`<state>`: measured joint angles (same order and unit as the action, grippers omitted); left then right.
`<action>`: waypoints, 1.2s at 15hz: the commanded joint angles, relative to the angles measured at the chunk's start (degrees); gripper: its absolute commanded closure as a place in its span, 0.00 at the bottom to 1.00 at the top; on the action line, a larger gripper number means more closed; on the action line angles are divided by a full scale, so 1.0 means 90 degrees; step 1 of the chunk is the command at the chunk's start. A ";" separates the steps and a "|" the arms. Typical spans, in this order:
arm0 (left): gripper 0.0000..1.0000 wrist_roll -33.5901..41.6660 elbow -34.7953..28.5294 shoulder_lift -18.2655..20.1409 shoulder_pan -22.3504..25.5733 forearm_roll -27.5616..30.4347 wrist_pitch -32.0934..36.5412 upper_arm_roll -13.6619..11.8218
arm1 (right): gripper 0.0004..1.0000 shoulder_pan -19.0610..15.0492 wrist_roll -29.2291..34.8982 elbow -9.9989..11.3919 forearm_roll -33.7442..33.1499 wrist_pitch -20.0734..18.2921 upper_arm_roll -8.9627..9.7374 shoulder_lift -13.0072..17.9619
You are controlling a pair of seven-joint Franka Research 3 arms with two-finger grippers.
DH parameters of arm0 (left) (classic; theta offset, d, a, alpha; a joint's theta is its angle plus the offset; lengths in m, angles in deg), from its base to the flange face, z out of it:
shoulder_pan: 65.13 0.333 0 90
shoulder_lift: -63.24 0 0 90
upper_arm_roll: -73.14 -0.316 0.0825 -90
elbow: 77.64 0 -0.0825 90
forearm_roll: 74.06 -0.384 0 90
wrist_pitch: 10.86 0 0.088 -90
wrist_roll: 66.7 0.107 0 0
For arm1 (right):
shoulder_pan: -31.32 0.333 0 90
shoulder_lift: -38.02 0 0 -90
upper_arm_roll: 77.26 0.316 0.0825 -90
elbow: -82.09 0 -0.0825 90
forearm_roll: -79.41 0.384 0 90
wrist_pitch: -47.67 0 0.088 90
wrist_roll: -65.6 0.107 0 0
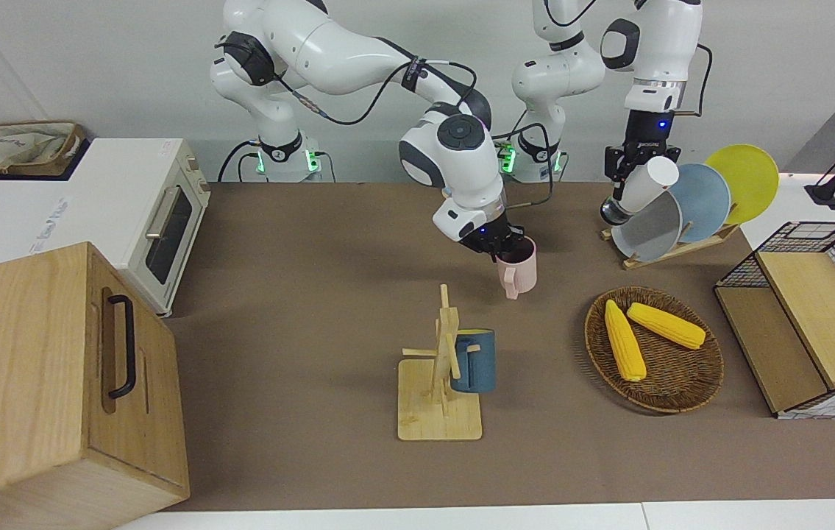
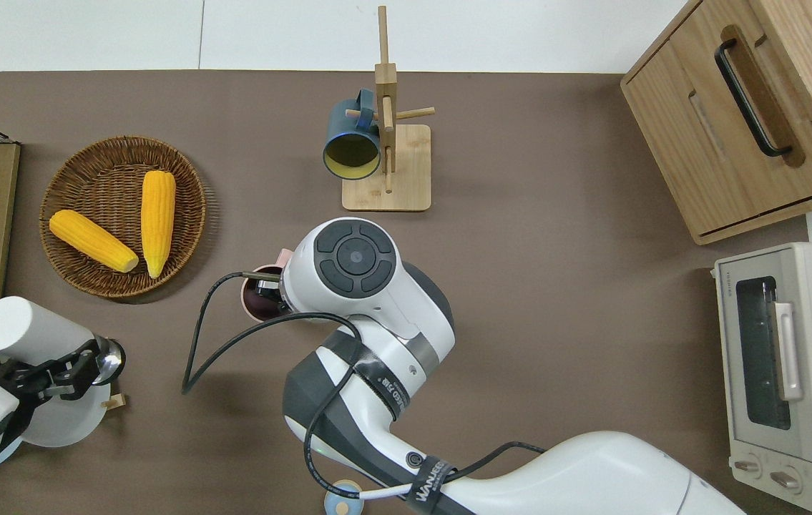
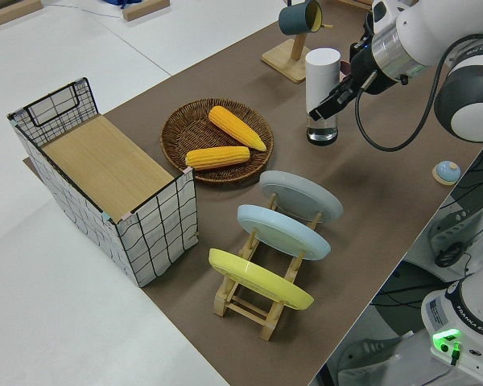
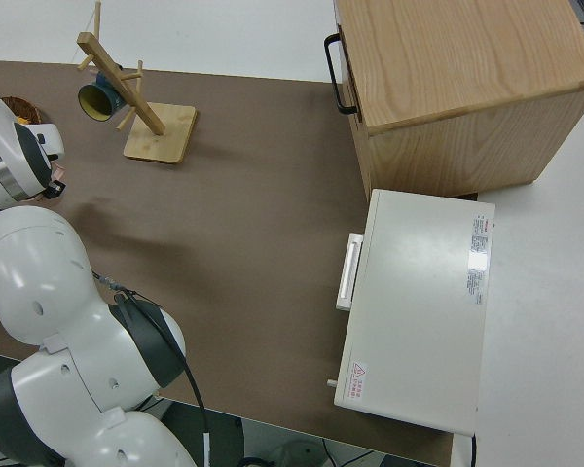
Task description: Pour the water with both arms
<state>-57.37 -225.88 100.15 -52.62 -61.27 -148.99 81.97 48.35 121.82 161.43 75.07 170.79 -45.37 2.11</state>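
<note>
My right gripper (image 1: 499, 246) is shut on the rim of a pink mug (image 1: 519, 274), held upright and low over the brown table mat, between the mug tree and the robots. The mug also shows in the overhead view (image 2: 260, 300), half under the right arm's wrist. My left gripper (image 1: 629, 163) is shut on a white bottle (image 1: 645, 188) with a shiny base, held roughly upright in the air. In the overhead view the left gripper (image 2: 62, 372) and bottle (image 2: 23, 330) are over the grey plate, apart from the mug. The bottle also shows in the left side view (image 3: 322, 84).
A wooden mug tree (image 1: 441, 383) holds a blue mug (image 1: 474, 361). A wicker basket (image 1: 674, 386) holds two corn cobs. A plate rack (image 3: 262, 301) holds three plates. A wire crate (image 1: 814, 324), a wooden cabinet (image 1: 42, 383), a toaster oven (image 1: 145, 213) and a small blue lid (image 2: 341, 503) also stand around.
</note>
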 commanded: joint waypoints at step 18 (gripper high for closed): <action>1.00 -0.0128 -0.0375 0.0450 -0.0413 -0.0034 0.0192 -0.0054 | 0.78 0.0247 0.0599 -0.0241 -0.0924 0.0392 0.0188 -0.0775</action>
<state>-57.50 -228.75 101.83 -55.17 -61.27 -147.38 82.01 50.45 125.35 160.68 68.61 173.85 -44.21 -3.82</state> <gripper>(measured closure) 0.366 0.907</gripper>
